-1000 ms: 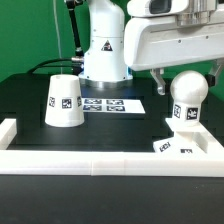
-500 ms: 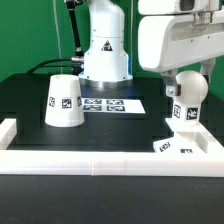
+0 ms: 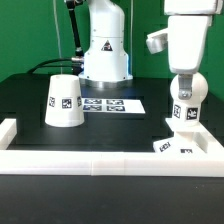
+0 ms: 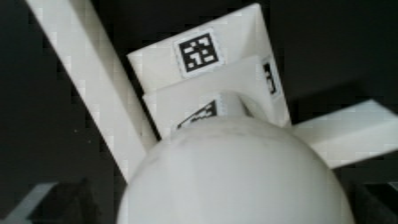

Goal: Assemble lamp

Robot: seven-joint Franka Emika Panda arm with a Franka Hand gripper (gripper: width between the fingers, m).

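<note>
The round bulb point(image 3: 187, 98) stands upright on its short stem on the flat angular base point(image 3: 172, 146) at the exterior view's right. My gripper point(image 3: 186, 80) hangs straight down over the bulb's top, fingers spread to either side of it, holding nothing. In the wrist view the bulb point(image 4: 222, 170) fills the near part of the picture between my fingers; the tagged base point(image 4: 210, 55) lies beyond it. The truncated-cone shade point(image 3: 64, 102) stands alone at the exterior view's left.
The marker board point(image 3: 110, 103) lies in the middle, in front of the robot pedestal point(image 3: 105, 50). A low white wall point(image 3: 100, 160) runs along the front and up both sides; it shows in the wrist view point(image 4: 98, 95) right beside the base.
My gripper has turned about its axis straight above the bulb. The bulb, base and shade have not moved.
</note>
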